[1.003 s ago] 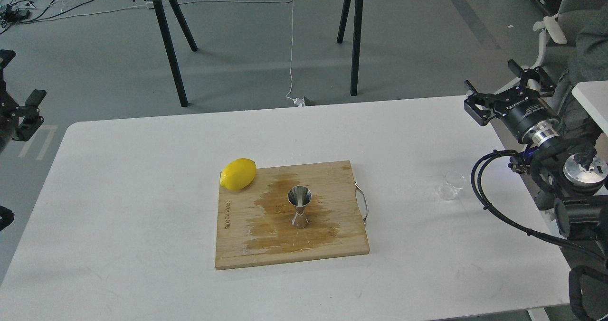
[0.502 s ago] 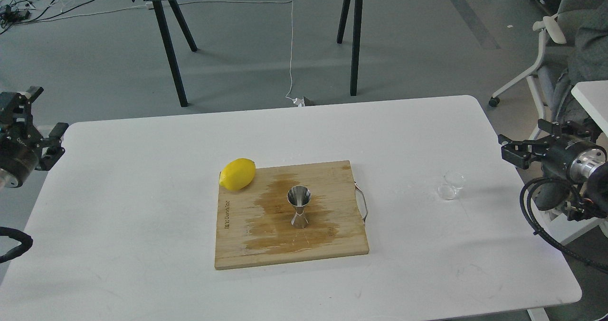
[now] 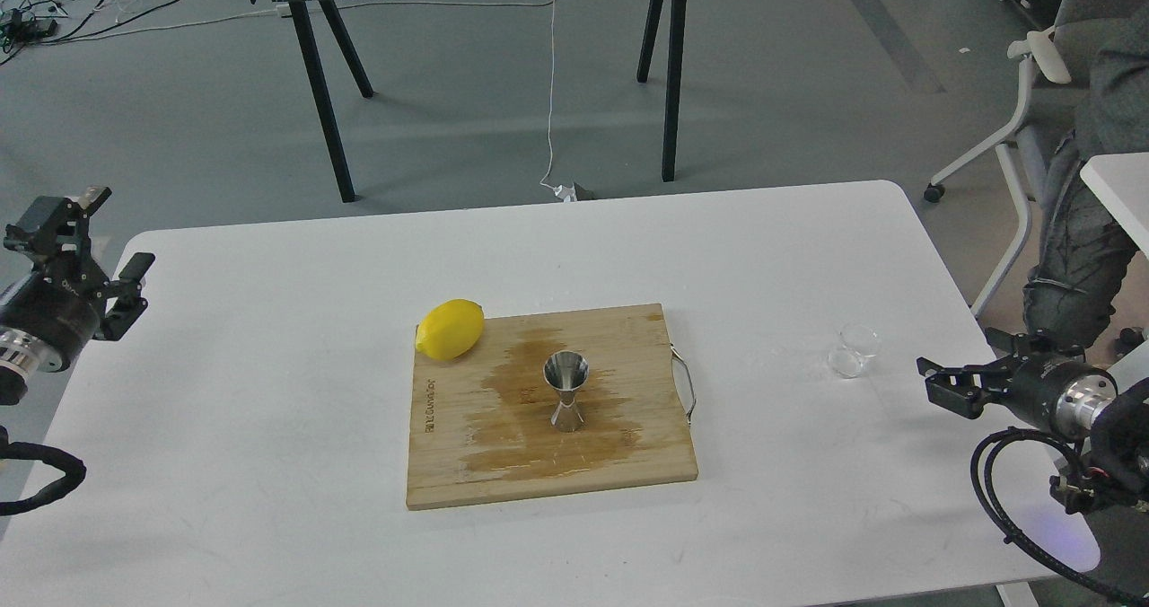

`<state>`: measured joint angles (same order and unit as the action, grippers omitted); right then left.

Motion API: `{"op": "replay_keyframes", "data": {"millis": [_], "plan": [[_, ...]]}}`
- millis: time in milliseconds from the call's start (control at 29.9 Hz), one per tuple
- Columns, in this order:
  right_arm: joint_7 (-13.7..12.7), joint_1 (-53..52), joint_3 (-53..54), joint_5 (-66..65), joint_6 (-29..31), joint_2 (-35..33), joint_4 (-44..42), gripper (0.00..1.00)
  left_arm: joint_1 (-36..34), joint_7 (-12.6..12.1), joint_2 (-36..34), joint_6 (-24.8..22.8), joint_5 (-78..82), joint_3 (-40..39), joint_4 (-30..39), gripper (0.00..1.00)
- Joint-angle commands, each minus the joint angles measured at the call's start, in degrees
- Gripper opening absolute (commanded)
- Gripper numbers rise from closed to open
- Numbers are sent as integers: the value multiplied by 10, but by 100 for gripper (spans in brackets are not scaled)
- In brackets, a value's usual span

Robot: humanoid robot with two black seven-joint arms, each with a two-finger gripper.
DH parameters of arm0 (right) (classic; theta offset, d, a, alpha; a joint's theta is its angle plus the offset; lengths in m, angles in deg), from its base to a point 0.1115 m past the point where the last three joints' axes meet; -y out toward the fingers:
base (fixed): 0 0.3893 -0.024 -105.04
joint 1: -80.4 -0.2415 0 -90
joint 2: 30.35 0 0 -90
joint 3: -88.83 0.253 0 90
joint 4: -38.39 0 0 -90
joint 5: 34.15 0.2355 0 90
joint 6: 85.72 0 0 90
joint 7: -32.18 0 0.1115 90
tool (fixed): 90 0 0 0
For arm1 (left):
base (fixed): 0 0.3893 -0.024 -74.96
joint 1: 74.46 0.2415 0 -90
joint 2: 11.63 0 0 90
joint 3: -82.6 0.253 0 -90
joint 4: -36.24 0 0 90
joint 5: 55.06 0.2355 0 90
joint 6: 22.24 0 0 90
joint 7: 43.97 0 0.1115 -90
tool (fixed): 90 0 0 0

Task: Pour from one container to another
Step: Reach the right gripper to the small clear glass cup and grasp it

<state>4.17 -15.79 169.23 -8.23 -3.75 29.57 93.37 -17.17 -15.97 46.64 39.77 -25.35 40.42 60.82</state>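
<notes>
The tiny clear cup (image 3: 853, 351) sits on the white table (image 3: 269, 427) at the right, faint against the surface. The steel hourglass jigger (image 3: 565, 391) stands upright on a wet patch in the middle of the wooden cutting board (image 3: 449, 463). My right gripper (image 3: 974, 372) is low over the table's right edge, pointing left, open and holding nothing, a short way right of and nearer than the cup. My left gripper (image 3: 94, 246) hovers over the table's left edge, open and holding nothing, far from both containers.
A yellow lemon (image 3: 449, 329) rests on the board's far left corner. The board has a metal handle (image 3: 687, 387) on its right side. Behind stand a black-legged table (image 3: 664, 68) and, at the far right, an office chair (image 3: 1032, 59).
My right gripper dropped from high beside the table to low over the table near the cup. My left gripper came in and down toward the table's left edge. Cup, jigger and lemon stayed put.
</notes>
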Motion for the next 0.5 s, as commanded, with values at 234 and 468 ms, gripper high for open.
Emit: {"op": "replay_keyframes", "data": {"millis": [234, 468], "plan": [[0, -52, -50, -20, 4, 57, -62, 99, 0, 0, 1, 0, 0, 4, -9, 99], [0, -73, -52, -44, 3, 88, -79, 99, 0, 0, 3, 0, 0, 5, -9, 99]]}}
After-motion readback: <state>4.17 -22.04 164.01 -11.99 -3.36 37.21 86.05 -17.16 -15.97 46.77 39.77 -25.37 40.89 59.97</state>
